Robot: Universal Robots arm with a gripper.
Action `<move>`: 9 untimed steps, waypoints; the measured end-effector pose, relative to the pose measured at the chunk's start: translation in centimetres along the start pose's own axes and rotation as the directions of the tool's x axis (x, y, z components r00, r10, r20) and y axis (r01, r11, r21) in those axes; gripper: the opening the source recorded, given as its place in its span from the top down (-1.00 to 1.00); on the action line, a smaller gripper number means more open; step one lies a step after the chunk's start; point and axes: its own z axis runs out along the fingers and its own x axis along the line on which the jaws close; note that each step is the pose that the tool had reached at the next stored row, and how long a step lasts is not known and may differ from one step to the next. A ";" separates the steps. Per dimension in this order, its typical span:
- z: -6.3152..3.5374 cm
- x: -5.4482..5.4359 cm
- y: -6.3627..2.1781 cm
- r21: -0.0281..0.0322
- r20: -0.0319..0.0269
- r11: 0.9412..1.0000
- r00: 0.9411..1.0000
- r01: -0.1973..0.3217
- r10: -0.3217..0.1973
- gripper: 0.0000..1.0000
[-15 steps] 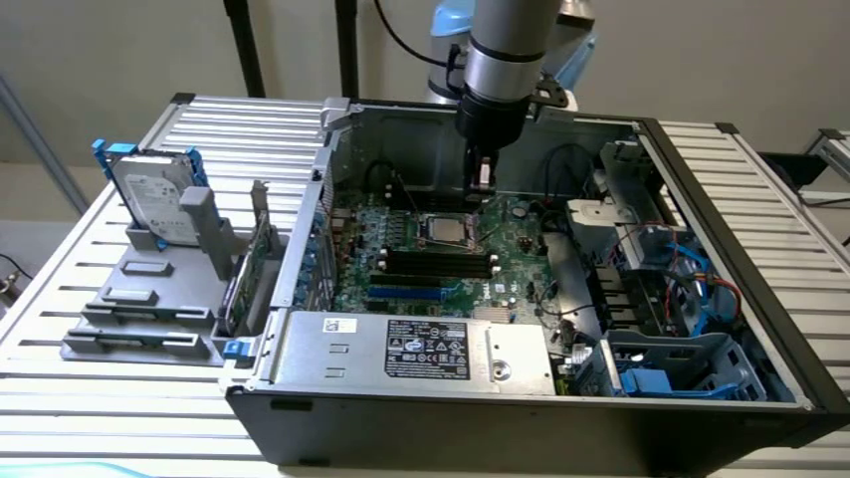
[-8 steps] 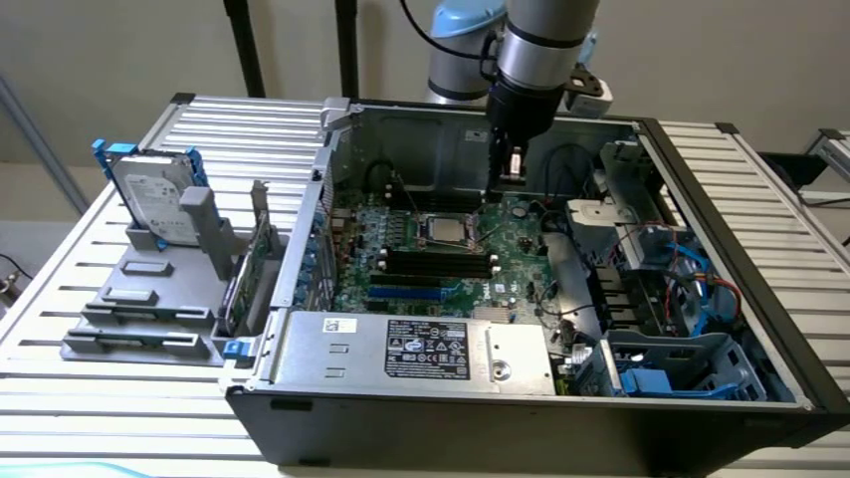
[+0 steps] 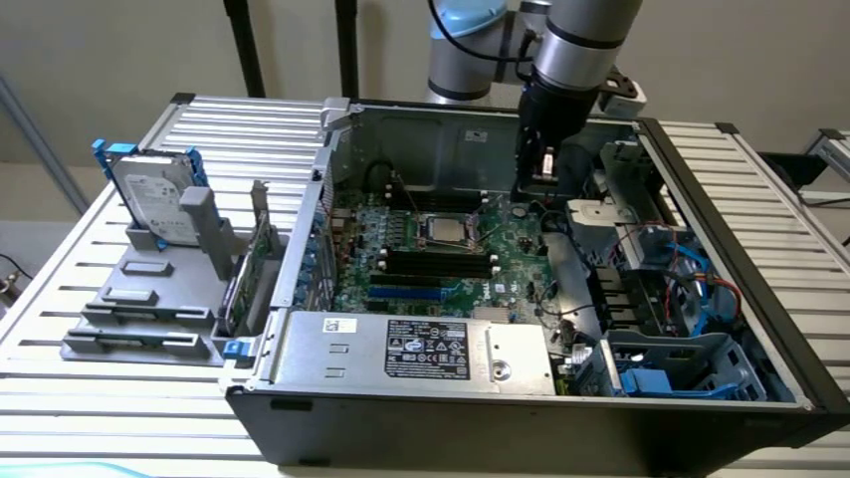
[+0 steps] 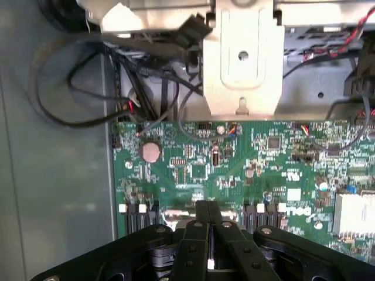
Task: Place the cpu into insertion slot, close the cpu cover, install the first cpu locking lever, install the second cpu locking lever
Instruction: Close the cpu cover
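The cpu [image 3: 445, 230] looks seated in the slot [image 3: 422, 239], while the empty hand [image 3: 536, 191], pressed together, hovers at its two o'clock in the exterior view; whether the closing steps are done is unclear.

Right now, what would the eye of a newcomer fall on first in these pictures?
The open black computer case in the middle, with its green board and silvery square socket cover. The grey robot arm reaches down into its far side, jaws shut above the board. A hard drive stands at the exterior view's left.
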 end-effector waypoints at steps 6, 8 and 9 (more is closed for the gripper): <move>0.69 0.0 0.94 0.003 0.000 1.000 1.000 0.001 -0.001 0.79; 1.07 0.0 0.96 0.003 0.000 1.000 1.000 0.003 -0.003 0.79; 1.25 0.0 0.97 0.003 0.000 1.000 1.000 0.004 -0.004 0.79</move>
